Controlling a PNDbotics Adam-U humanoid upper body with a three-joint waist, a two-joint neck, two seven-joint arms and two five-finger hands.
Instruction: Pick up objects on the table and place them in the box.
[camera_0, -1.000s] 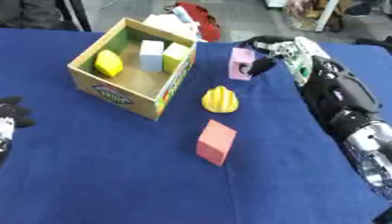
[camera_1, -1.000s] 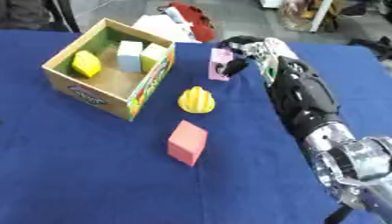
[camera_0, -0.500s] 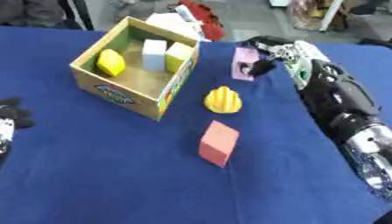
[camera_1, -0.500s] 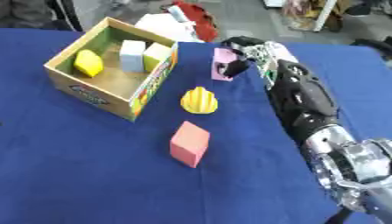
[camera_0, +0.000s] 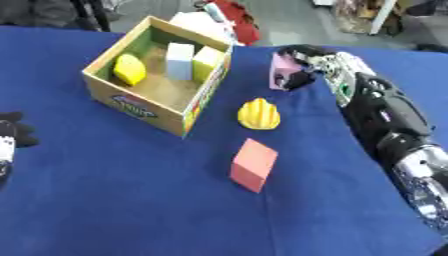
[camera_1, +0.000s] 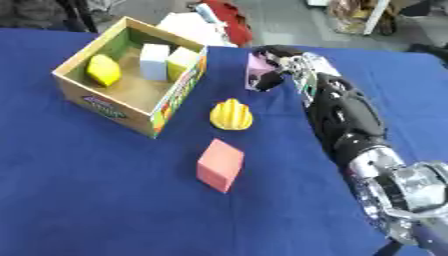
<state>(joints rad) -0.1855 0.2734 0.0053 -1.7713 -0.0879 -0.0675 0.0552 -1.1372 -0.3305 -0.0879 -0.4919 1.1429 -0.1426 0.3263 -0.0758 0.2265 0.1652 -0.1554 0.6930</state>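
I have the right hand (camera_0: 302, 67) reached far across the blue cloth table (camera_0: 131, 200), its fingers open round a small pink block (camera_0: 282, 71) that sits to the right of the box's far-right corner. Whether the block rests on the cloth or is lifted just clear of it, I can't tell from these views. The arm runs back along the right side of the table, black shell with silver joints, and takes up most of that edge.

The cardboard box (camera_0: 131, 102) stands open-topped and skewed to the table edges, left of the pink block. Its walls are plain brown with a printed band on the outside and green on the inner far wall. Inside it lie a yellow rounded piece (camera_0: 129, 69) by the left wall, and a white upright block (camera_0: 180, 61) with a yellow-green block (camera_0: 207, 59) touching it at the far side. The box floor toward its near corner is bare.

Between box and arm sits a yellow ribbed dome (camera_0: 259, 114), near the box's right wall but apart from it. Nearer me, a salmon-pink cube (camera_0: 254, 164) rests tilted on the cloth, with open cloth all round it.

My left hand (camera_0: 12, 137) shows at the left edge, low; I can't tell how its fingers are set.
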